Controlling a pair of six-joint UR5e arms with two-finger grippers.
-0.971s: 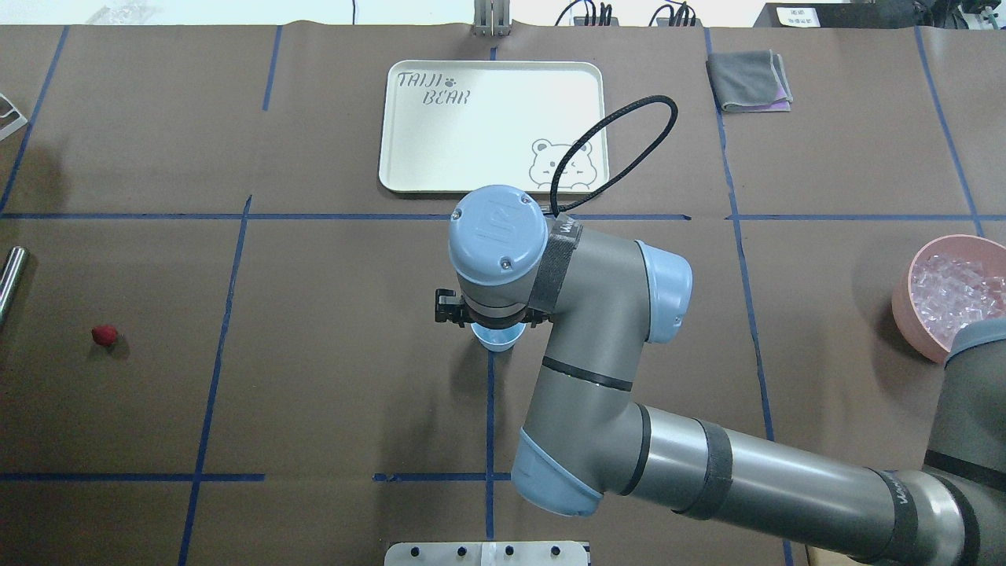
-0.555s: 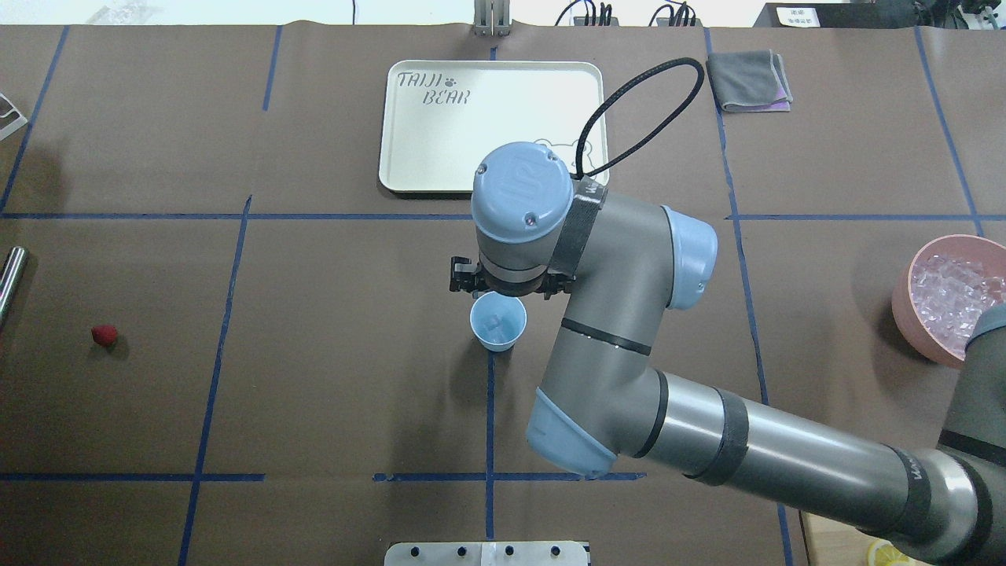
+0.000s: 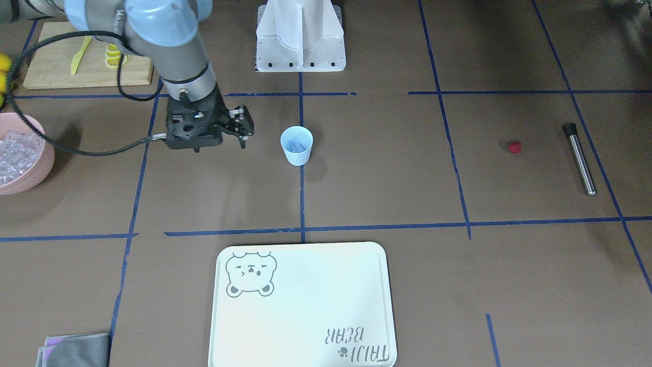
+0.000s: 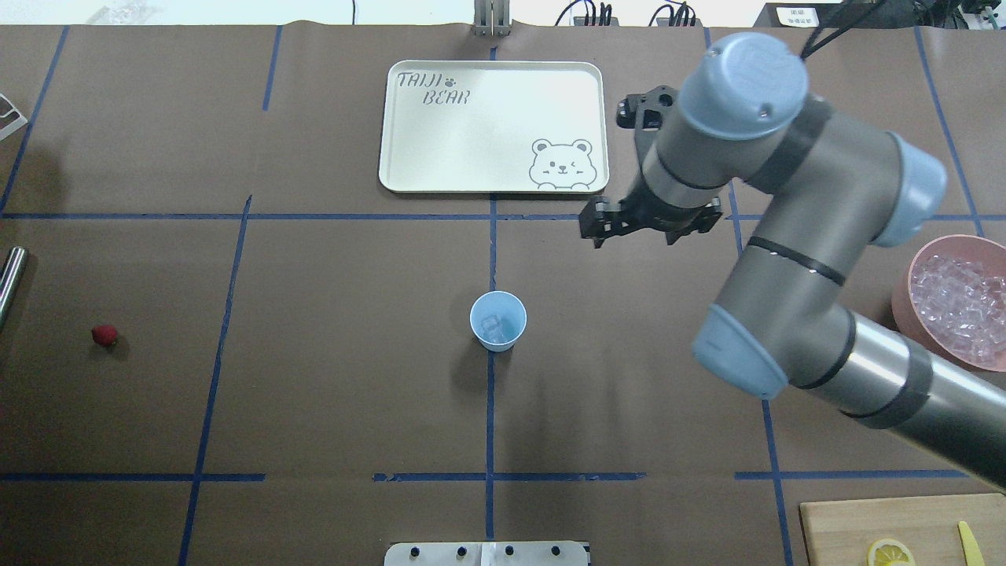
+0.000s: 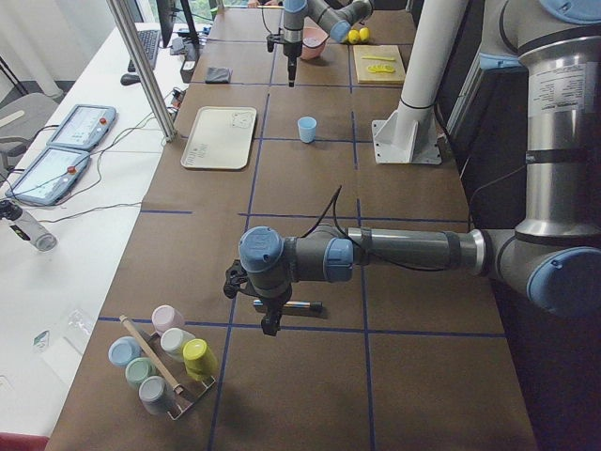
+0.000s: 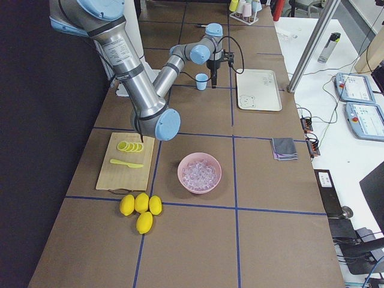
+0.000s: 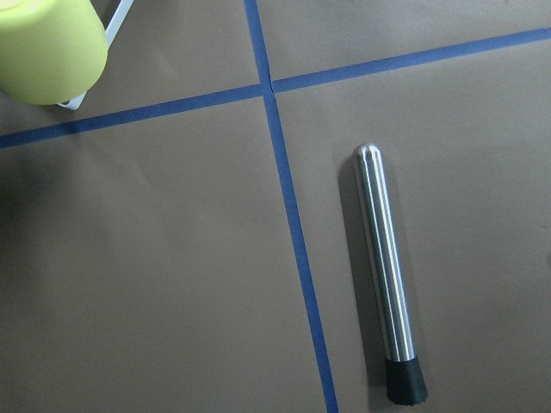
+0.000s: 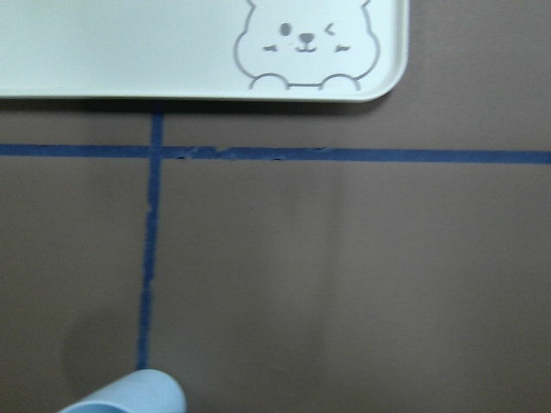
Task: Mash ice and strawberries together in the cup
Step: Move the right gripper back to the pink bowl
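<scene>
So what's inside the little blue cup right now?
Clear ice sits at the bottom of the cup. No strawberry is in it; that lies apart on the table. Anything beneath the ice is covered.

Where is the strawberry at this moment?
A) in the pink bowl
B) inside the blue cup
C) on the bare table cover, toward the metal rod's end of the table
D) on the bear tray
C: the strawberry lies alone on the brown table cover, apart from the metal rod and far from the cup, which holds only ice.
</scene>
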